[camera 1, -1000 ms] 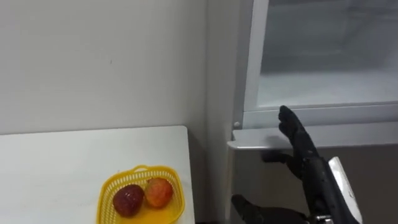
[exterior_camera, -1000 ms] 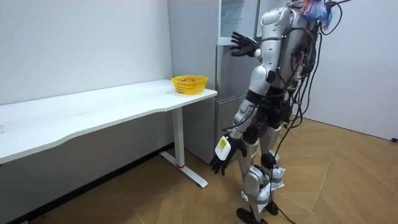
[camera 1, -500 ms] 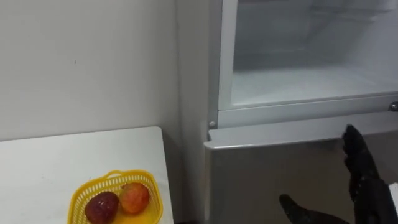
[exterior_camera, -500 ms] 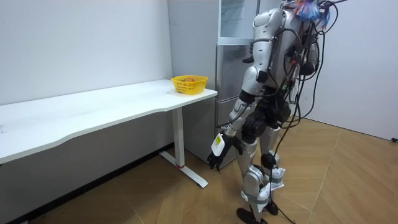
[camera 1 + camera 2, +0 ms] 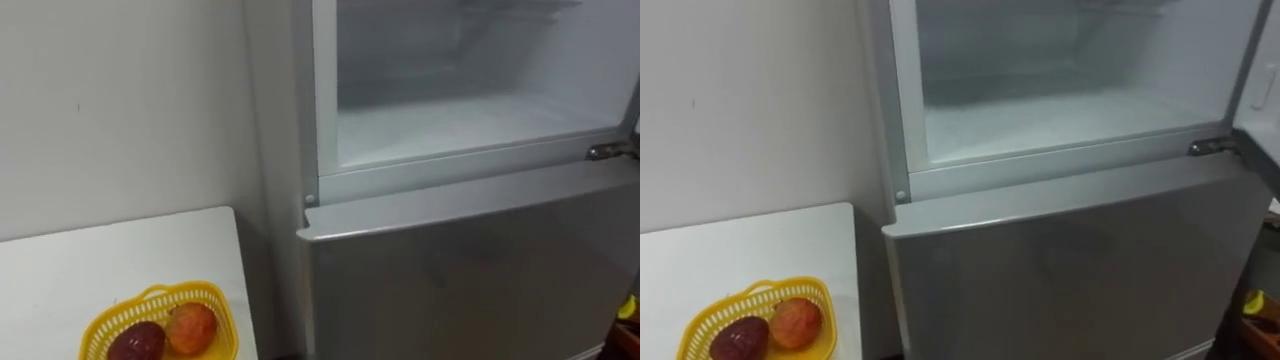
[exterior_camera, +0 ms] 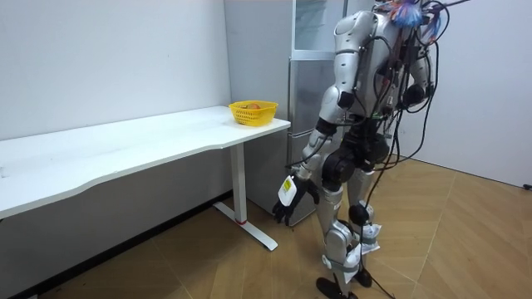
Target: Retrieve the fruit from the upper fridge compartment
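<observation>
The upper fridge compartment (image 5: 470,120) stands open, and its white shelf is bare as far as I see. Its door is swung out to the right, past the hinge (image 5: 610,151). Below it the silver lower door (image 5: 460,270) is closed. In the room view I stand close before the fridge (image 6: 309,50). My left hand (image 6: 283,212) hangs low at knee height with relaxed fingers, holding nothing.
A white table (image 5: 120,250) stands left of the fridge. On its near corner a yellow basket (image 5: 150,296) holds a dark red fruit (image 5: 137,341) and an orange-red fruit (image 5: 192,325). A small yellow thing (image 5: 1254,301) lies low at the right edge.
My right hand has dropped from in front of the fridge and out of the eye view. The camera has turned right, bringing the open compartment to the middle.
</observation>
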Robot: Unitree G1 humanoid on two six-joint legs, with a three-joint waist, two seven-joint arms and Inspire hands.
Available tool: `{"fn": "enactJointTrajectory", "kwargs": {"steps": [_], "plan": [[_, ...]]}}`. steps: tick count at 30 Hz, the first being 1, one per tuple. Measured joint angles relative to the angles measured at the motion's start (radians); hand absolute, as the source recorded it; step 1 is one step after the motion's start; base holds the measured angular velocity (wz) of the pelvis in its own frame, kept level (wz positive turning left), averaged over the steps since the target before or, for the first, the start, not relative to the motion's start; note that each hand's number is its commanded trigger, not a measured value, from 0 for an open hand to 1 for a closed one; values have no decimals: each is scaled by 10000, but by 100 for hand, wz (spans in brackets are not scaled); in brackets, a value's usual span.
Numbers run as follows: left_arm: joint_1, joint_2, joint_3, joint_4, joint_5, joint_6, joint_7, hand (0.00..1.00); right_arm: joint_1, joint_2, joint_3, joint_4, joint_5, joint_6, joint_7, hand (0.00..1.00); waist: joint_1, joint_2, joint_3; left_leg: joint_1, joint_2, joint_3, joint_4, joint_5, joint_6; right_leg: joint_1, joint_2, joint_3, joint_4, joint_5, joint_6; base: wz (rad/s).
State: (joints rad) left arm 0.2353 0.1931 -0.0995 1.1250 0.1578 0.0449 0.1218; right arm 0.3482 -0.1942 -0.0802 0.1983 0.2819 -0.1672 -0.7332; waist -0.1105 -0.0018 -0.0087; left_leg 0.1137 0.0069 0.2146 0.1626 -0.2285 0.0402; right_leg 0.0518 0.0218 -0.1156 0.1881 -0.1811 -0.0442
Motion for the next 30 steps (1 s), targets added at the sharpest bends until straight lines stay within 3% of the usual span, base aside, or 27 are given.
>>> {"fn": "enactJointTrajectory", "kwargs": {"steps": [5,10,13,16,18,22,30], "plan": [[440,80,285,-319,-75,-27,-1,0,-132,12,-982,1397,2224,-12,-200,0,-15,-218,-1,56,-20,-65,12,-1,2,186,-37,-108,-30,1,12,6],[651,204,866,-557,-92,-30,-34,0,-239,-62,-2293,1534,4563,-16,-709,0,-248,-323,8,32,-30,-197,5,-1,5,97,-50,-189,9,-59,13,5],[805,193,1270,-823,-83,-81,-82,0,-260,-383,-2883,1501,5434,-46,-1142,0,-249,-346,13,-34,-20,-197,8,1,1,17,-29,-154,19,-56,5,0],[816,240,1751,-1324,-80,-106,-269,0,-490,-962,-3756,1359,6819,-75,-1377,0,-382,-393,19,-172,-32,-271,71,3,3,-67,-43,-189,21,-59,4,5],[780,290,1839,-1484,-33,-123,-330,0,-939,-1394,-4147,1353,7606,-355,-1330,0,-413,-450,64,-241,-26,-135,66,11,-1,-252,-29,-77,181,-71,-10,-16],[724,289,1971,-1556,23,-344,-406,0,-1407,-1544,-4420,1354,8778,-528,-1046,0,-446,-611,69,-266,-12,25,51,19,-16,-333,-14,17,327,-110,-40,-12],[800,265,2263,-1556,27,-526,-440,0,-1693,-1546,-4804,592,9642,-621,-217,0,-431,-596,66,-320,-31,40,50,20,-15,-462,-29,57,316,-132,-20,0]]}}
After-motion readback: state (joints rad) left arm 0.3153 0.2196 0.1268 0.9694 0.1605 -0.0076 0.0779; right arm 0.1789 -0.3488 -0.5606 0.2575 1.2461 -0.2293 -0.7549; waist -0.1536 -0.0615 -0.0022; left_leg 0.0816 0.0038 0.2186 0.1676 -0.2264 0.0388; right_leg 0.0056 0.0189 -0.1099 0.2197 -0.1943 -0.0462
